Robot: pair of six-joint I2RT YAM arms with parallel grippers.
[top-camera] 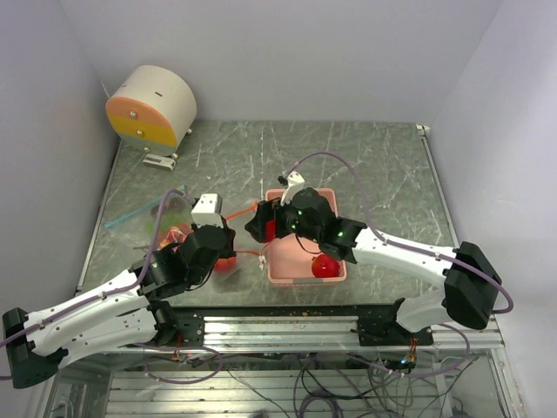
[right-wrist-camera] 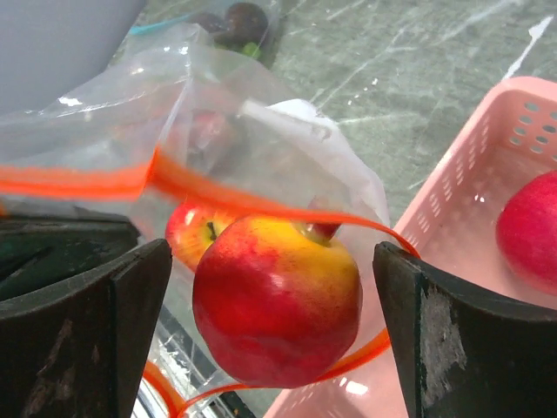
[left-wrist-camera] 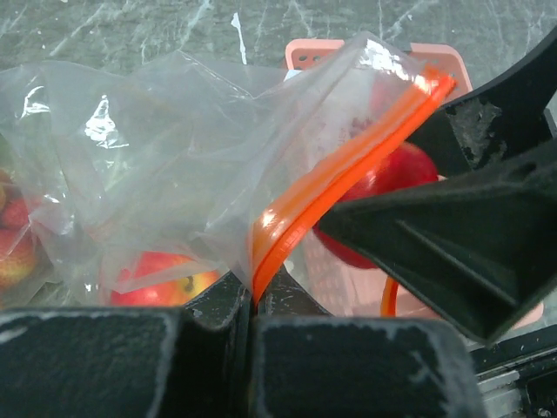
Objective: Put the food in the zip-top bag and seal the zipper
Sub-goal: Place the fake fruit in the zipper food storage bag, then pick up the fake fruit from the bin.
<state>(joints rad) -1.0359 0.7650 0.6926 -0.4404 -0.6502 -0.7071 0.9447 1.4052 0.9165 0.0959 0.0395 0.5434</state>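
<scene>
My left gripper point(left-wrist-camera: 254, 296) is shut on the orange zipper strip point(left-wrist-camera: 331, 178) of the clear zip-top bag point(left-wrist-camera: 130, 148) and holds its mouth up; in the top view it point(top-camera: 224, 248) is left of the pink tray point(top-camera: 300, 274). My right gripper point(right-wrist-camera: 271, 261) is open at the bag's mouth point(top-camera: 263, 228). A red-yellow apple point(right-wrist-camera: 277, 305) sits between its fingers with a gap on each side, ringed by the zipper loop. Another apple point(right-wrist-camera: 196, 231) lies inside the bag point(left-wrist-camera: 157, 279). Two red apples remain in the tray point(top-camera: 325, 266).
A white and orange drum-shaped object point(top-camera: 152, 104) stands at the back left. A second clear bag with a blue strip point(top-camera: 139, 212) lies left of the arms, dark foods in it point(right-wrist-camera: 235, 22). The table's metal front rail point(top-camera: 287, 318) runs just below the tray.
</scene>
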